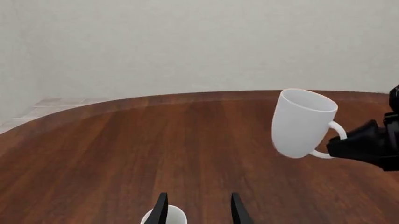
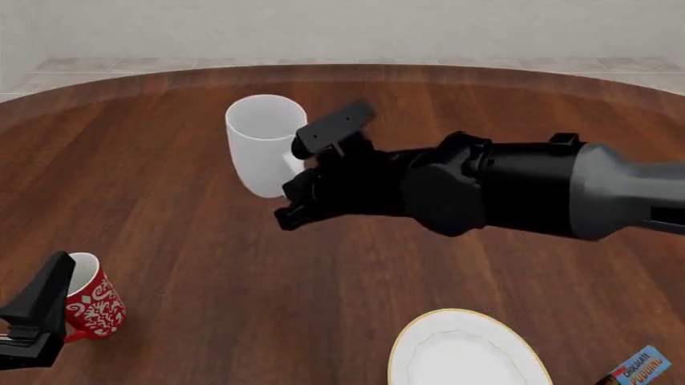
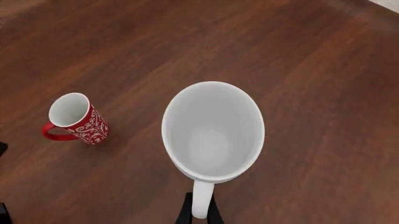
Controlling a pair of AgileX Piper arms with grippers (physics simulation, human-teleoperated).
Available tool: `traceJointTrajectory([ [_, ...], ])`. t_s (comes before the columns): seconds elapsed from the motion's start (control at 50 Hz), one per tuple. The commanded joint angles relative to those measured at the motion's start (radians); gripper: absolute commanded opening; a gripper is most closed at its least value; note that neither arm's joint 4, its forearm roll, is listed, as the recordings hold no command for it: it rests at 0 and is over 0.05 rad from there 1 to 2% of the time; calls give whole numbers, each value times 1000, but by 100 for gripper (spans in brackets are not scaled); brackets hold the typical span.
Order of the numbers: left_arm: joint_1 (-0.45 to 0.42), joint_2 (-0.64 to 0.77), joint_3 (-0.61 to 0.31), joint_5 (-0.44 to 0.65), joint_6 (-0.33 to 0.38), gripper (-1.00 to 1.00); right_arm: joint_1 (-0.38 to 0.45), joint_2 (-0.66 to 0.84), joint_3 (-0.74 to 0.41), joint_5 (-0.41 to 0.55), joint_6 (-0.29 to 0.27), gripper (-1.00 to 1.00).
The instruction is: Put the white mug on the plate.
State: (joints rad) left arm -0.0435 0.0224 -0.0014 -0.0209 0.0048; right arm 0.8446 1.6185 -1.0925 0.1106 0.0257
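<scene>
The white mug hangs in the air above the table's far middle, its mouth up and a little tilted. My right gripper is shut on its loop handle; the wrist view looks straight down into the white mug, with the right gripper pinching the handle. From the left wrist view the white mug floats clear of the wood. The plate, white with a gold rim, lies at the near edge, right of centre. My left gripper stands open beside the red mug at the near left.
A red mug with white floral pattern stands at the near left, close to my left gripper's fingers. A blue snack packet lies at the near right corner, beside the plate. The round wooden table ends at a curved far edge.
</scene>
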Motion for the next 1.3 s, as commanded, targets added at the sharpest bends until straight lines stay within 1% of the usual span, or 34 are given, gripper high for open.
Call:
traceJointTrajectory([
  [0.02,0,-4,-1,4,0,100,-8,-76,70,-7,-3,-100],
  [0.3,-1,-4,-1,4,0,100,-21,-174,166,-11,-16,-100],
  [0.76,-1,-4,-1,4,0,100,-32,-335,304,-6,-4,-100],
  [1.3,-1,-4,-1,4,0,100,-64,-451,424,-12,-7,-100],
])
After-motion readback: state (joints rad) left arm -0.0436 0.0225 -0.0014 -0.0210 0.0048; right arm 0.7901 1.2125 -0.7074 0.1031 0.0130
